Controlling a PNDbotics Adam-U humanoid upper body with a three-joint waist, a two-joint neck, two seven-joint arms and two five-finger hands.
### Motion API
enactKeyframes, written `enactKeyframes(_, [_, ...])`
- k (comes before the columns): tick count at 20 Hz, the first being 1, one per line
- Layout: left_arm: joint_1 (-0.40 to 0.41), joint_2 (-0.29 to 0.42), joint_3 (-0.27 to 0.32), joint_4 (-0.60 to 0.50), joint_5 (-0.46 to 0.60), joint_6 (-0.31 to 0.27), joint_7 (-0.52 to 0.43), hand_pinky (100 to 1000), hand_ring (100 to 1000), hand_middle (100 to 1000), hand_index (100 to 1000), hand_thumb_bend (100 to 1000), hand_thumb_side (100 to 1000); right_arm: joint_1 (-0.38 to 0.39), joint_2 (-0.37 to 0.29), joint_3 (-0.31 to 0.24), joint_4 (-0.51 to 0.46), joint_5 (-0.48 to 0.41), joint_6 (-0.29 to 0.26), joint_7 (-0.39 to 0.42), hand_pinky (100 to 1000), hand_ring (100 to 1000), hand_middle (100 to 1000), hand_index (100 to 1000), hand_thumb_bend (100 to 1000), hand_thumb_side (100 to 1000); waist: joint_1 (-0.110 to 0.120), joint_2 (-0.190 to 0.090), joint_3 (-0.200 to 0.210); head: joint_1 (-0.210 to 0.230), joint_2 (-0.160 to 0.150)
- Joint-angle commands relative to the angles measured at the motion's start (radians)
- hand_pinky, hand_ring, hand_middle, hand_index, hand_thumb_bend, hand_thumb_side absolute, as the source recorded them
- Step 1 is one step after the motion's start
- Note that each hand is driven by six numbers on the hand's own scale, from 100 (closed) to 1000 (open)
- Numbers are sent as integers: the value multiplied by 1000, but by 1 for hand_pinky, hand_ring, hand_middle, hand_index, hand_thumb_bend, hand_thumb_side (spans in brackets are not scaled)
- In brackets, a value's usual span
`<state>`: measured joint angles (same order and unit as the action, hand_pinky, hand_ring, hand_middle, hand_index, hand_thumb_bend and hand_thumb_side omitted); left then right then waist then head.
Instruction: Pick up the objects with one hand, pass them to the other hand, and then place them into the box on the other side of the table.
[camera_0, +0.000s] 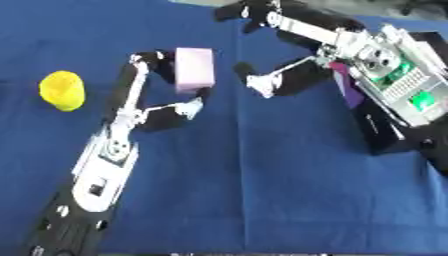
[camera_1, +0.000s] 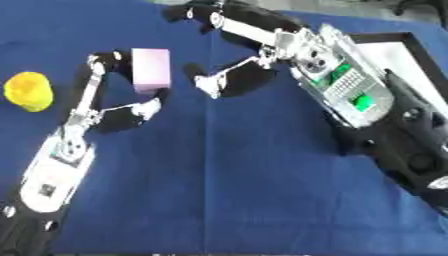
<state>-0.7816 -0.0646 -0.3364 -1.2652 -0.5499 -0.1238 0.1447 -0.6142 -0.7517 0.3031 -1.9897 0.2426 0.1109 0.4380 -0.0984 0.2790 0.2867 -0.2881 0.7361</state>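
Pale pink block (camera_0: 194, 69), yellow cup (camera_0: 62, 90), blue tablecloth (camera_0: 262, 190), black box (camera_1: 411, 45)

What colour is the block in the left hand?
Pale pink block, pinched by the left hand; the left eye view shows it best.

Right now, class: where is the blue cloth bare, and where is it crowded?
Bare: the near middle between the two forearms. Crowded: the far middle, where the left hand grips the pink block beside the open right hand; yellow object far left.
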Motion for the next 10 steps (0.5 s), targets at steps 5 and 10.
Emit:
enactKeyframes(5, [-33,-30,9,12,-26,-6,6,756,477,399,487,100,310,-31,-35,-15,-10,-27,-10,13,874,1000,942,1000,100,210,-7,4,9,-17,-7])
enactKeyframes(10, [-44,-43,16,43,-40,-8,15,756,470,399,487,100,314,-34,-36,-21,-10,-37,-5,32,874,1000,941,1000,100,210,-10,8,11,-24,-6])
